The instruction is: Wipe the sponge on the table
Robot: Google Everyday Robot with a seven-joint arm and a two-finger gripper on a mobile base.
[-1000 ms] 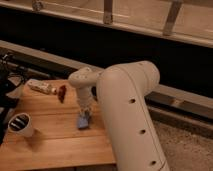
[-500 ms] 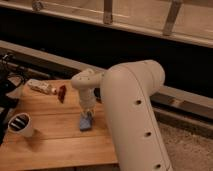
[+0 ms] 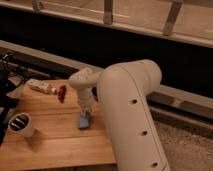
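Note:
The blue sponge (image 3: 84, 121) lies flat on the light wooden table (image 3: 55, 140), right of its middle. My gripper (image 3: 86, 113) points straight down onto the sponge's far end, at the tip of the big white arm that fills the right of the view. The spot where gripper and sponge meet is in view.
A dark red object (image 3: 62, 93) and a pale bottle (image 3: 41, 86) lie at the table's far left. A white cup (image 3: 21, 125) with a dark inside stands near the left edge. Dark equipment sits off the table's left side. A ledge and railing run behind.
The gripper and the sponge have slid slightly toward the far side of the table. The other items have not moved.

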